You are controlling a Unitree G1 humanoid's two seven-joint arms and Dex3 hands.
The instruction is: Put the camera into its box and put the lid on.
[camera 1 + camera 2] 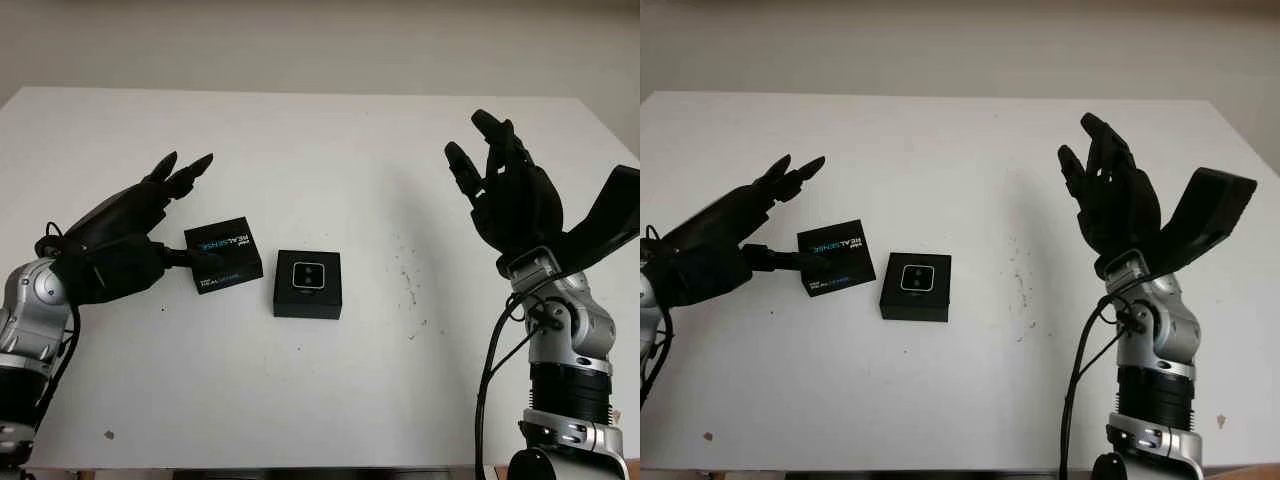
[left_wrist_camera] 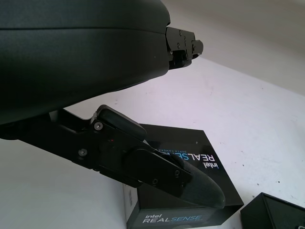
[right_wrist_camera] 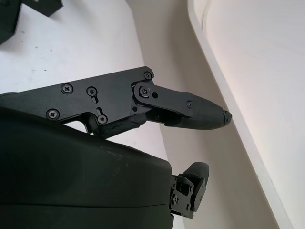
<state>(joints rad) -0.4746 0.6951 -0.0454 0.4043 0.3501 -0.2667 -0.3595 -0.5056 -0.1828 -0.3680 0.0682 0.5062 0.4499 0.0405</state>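
White table, left hand touching "Intel RealSense" lid, right hand open, raised

We identify the place as a lab or robot test bench, not a home. The work surface is a plain white table with a few small dark specks and scuffs near its middle. Behind it we see a bare, pale wall with no decoration. On the table lie two items: a black lid printed "REALSENSE" and a black box holding a small camera, hardware typical of vision research. We also note exposed cables running along a metal arm, which fits an experimental setup.
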